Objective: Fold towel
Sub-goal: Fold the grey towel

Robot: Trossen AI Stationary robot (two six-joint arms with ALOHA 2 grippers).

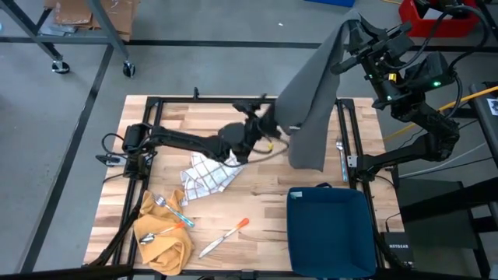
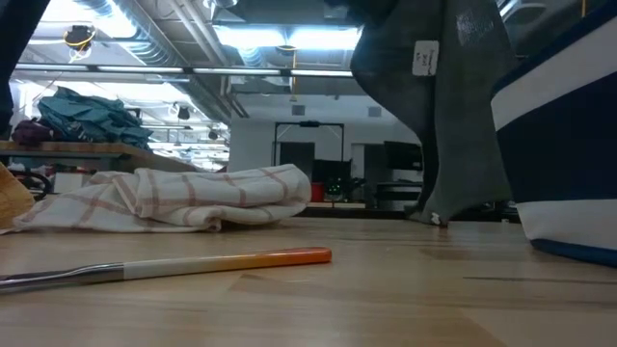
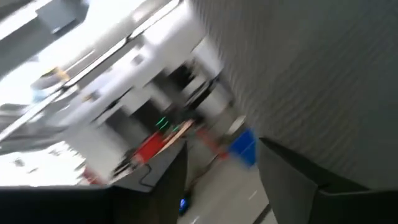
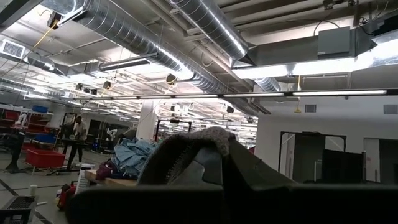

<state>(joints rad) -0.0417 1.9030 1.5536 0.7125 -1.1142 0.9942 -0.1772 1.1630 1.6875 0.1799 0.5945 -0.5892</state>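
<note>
Right gripper (image 1: 352, 29), high view: clenched on the top edge of the gray towel (image 1: 311, 101), raised over the table's far right corner. You have the towel hanging in one long drape, its long axis running down from that grip toward the table (image 1: 257, 204), lower hem near the boards just behind the blue bin (image 1: 331, 229). Left gripper (image 1: 264, 123): reached out well above the middle of the table, fingers spread and holding nothing, just beside the towel's left edge at about mid-drape. By my reading it is the nearer free arm for catching the hanging edge; the towel lies directly to its right. Also listed: checked cloth (image 1: 204, 177), yellow cloth (image 1: 163, 237) with fork (image 1: 173, 211) and spoon (image 1: 156, 233), orange-tipped knife (image 1: 224, 237).

Low view: gray towel (image 2: 443, 106) hangs from above with a white label, its hem at or just above the tabletop; which, you cannot tell. Checked cloth (image 2: 183, 198) lies well to the side, knife (image 2: 193, 263) in front.

Left wrist view: gray towel (image 3: 311, 81) fills one side, close to the parted fingers (image 3: 298, 180), not between them.

Right wrist view: towel's (image 4: 186, 149) gathered edge bunched in the shut fingers.
</note>
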